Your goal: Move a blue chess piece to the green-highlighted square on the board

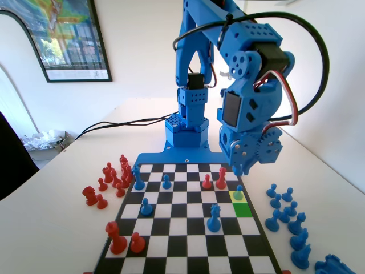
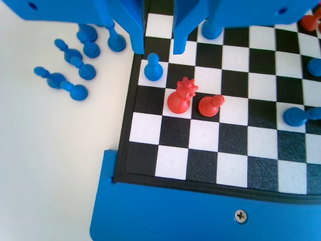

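The blue chess piece (image 1: 238, 193), a small pawn, stands on the yellow square at the right edge of the board (image 1: 188, 228) in the fixed view. The green-highlighted square (image 1: 243, 209) lies bare just in front of it. My gripper (image 1: 239, 169) hangs a little above and behind the pawn. In the wrist view the pawn (image 2: 153, 68) stands just past the tips of my gripper (image 2: 158, 47). The jaws are open and hold nothing.
A red crowned piece (image 2: 182, 96) and a red pawn (image 2: 210, 105) stand close beside the pawn. A tall blue piece (image 1: 214, 218) and other blue pawns (image 1: 146, 206) are on the board. Spare blue pieces (image 1: 285, 211) lie off its right side, red ones (image 1: 114, 177) off its left.
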Tool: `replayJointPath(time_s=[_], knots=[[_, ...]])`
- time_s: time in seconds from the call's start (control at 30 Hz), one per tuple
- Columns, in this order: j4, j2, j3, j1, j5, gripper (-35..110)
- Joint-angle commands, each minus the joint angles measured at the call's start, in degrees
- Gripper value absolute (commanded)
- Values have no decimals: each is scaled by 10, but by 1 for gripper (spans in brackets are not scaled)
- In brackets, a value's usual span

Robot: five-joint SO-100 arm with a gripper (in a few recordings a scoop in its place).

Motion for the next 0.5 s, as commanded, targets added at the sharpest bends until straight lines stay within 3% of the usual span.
replayJointPath(time_s=[0.0, 0.47], knots=[[-8, 15, -27, -1, -8, 10], [-33, -24, -26, -16, -6, 11]])
